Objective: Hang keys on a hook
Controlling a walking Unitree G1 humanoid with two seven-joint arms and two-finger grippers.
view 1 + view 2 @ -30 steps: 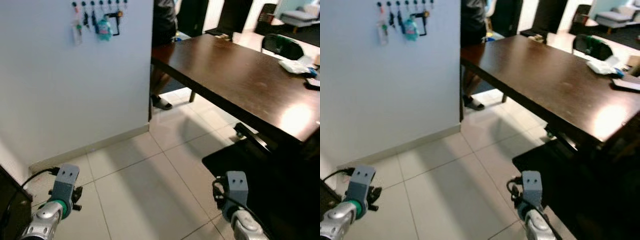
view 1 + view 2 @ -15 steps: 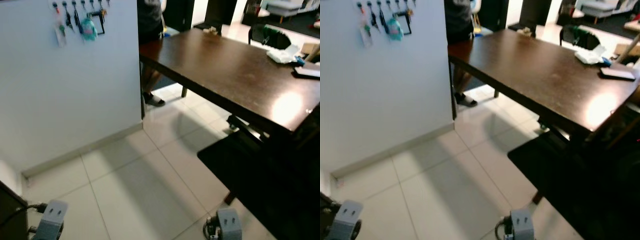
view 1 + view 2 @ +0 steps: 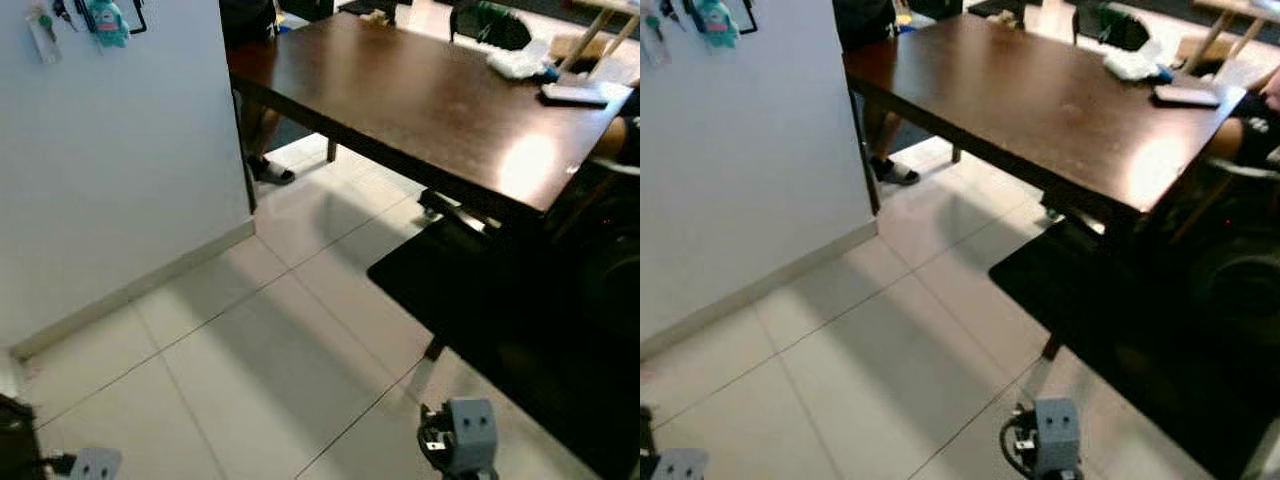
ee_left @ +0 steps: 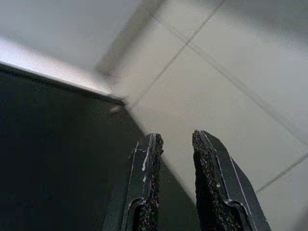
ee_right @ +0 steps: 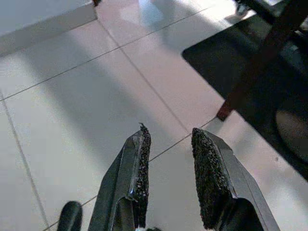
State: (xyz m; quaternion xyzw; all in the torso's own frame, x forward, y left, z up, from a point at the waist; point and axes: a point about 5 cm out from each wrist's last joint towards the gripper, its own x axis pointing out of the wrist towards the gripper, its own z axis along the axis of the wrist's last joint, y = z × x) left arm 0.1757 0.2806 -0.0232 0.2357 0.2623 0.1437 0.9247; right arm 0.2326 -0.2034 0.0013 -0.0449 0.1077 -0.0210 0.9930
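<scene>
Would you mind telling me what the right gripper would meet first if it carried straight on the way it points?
Most likely the pale tiled floor: the right gripper points down at bare tiles, nothing between.

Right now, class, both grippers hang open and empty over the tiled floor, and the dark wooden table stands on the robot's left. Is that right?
Not quite: the table stands on the robot's right, as the left eye view shows. The left gripper and right gripper do hang open and empty over the tiled floor.

Keys (image 3: 105, 20) on wall hooks (image 3: 62, 8)
</scene>
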